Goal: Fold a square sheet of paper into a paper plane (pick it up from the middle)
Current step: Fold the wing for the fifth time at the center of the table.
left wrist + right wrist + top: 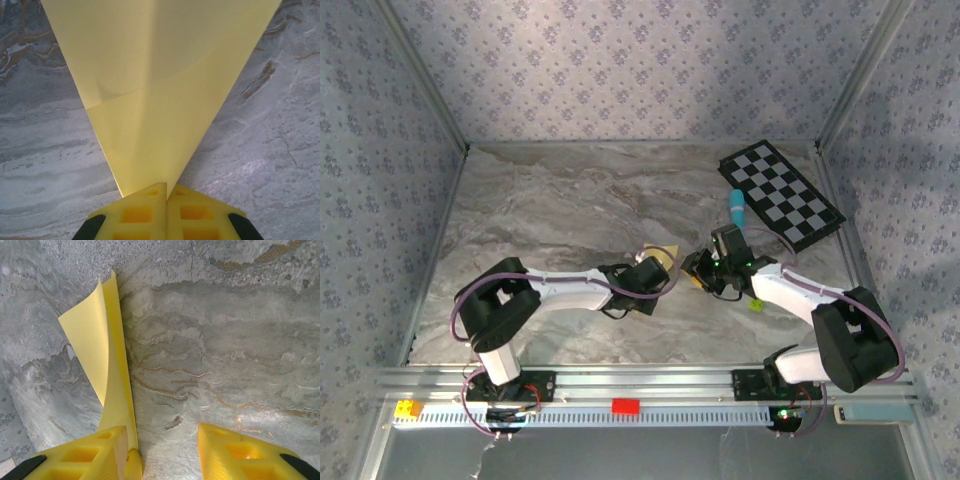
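Note:
The square sheet of paper (160, 90) is yellow and folded into a pointed wedge with a centre crease. My left gripper (166, 192) is shut on its narrow tip, and the wedge widens away from the fingers above the marble table. In the top view the paper (666, 257) sits between the left gripper (665, 275) and the right gripper (698, 270) near the table's middle. In the right wrist view the paper (105, 365) stands on edge, curling along the inner side of the left finger (107, 450). The right gripper (161, 432) is open, its other finger well clear of the sheet.
A black-and-white checkered board (781, 195) lies at the back right, with a light-blue marker (735, 206) beside it. A tiny yellow-green cube (756, 303) rests by the right arm. Red (625, 405) and yellow (408, 409) blocks sit on the front rail.

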